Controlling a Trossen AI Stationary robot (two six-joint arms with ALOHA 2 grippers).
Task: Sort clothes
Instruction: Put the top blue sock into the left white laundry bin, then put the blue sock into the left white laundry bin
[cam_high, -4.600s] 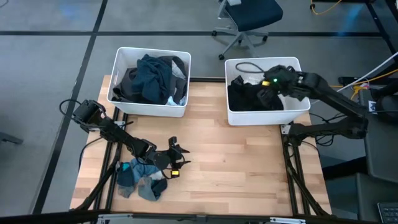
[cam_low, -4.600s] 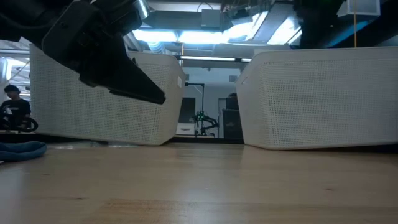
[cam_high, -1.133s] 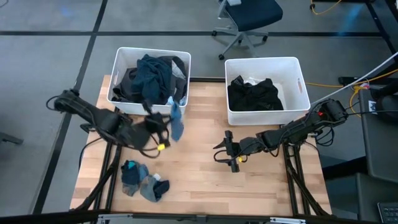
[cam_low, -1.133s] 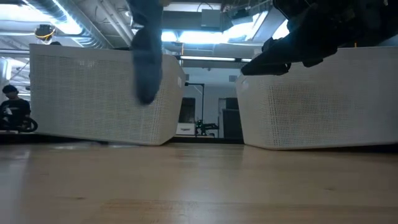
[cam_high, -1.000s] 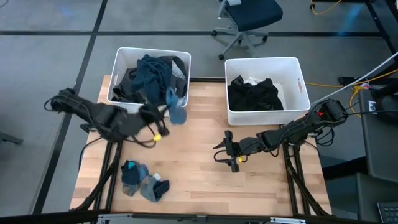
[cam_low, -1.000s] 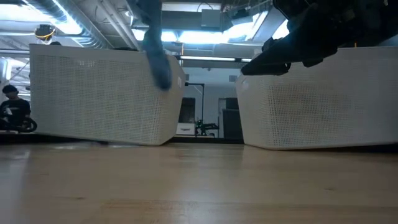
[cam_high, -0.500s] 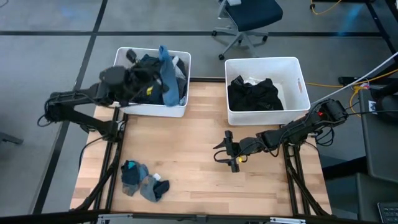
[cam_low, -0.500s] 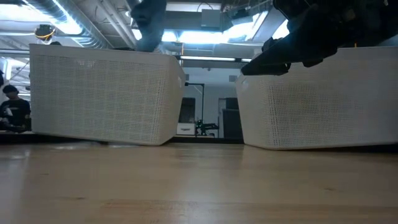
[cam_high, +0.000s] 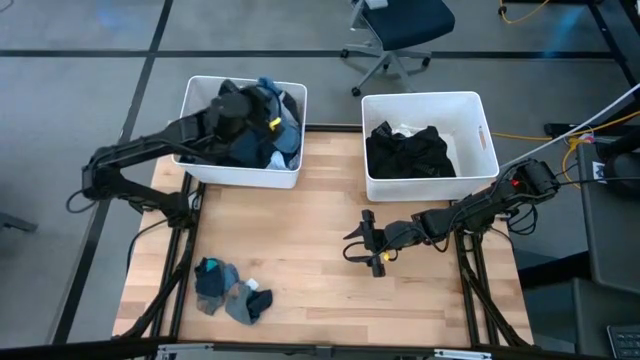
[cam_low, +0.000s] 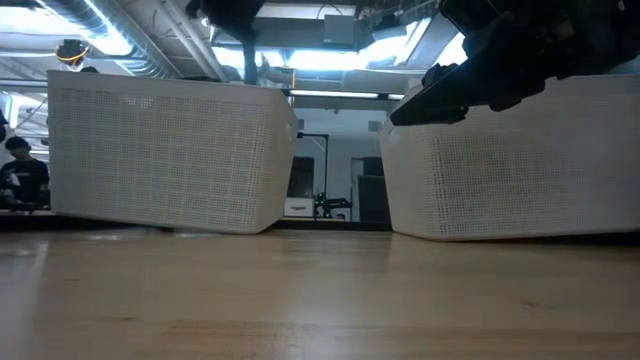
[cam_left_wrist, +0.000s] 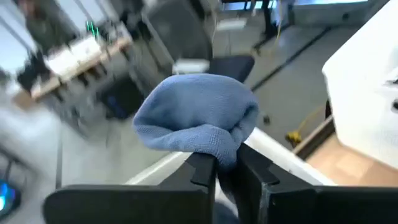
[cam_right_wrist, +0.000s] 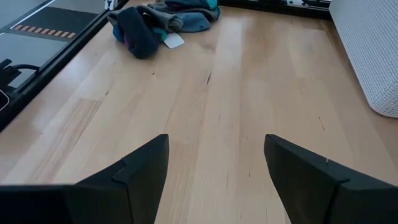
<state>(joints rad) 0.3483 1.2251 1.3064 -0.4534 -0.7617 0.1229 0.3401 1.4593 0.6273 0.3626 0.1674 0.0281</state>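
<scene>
Two white bins stand at the far edge of the table, seen from above. The left bin (cam_high: 192, 93) is heaped with dark grey, teal and pale blue clothes (cam_high: 240, 140); the right bin (cam_high: 478, 110) holds black clothes (cam_high: 408, 150). The left gripper (cam_high: 262, 105) hangs over the left bin with a grey-blue sock (cam_high: 268, 90). The right gripper (cam_high: 362, 246) waits low over the bare wood, right of centre. A small pile of socks (cam_high: 228, 288) lies at the near left corner. I judge the sorting well along: both bins are stocked, one sock is at the point of dropping, the pile remains.

At table level, the two mesh-walled bins fill the far side, with the right arm (cam_low: 500, 60) dark in front of the right one and part of the left arm (cam_low: 228, 14) above the left one. A person (cam_low: 18, 178) sits beyond the table at far left.

The left wrist view shows the sock (cam_left_wrist: 198, 121) pinched between two dark fingers (cam_left_wrist: 202, 171), nearly pressed together.

The right wrist view shows fingers (cam_right_wrist: 134, 171) spread wide around nothing, the sock pile (cam_right_wrist: 158, 18) well apart across bare boards. Nothing lies between the pile and the bins.
</scene>
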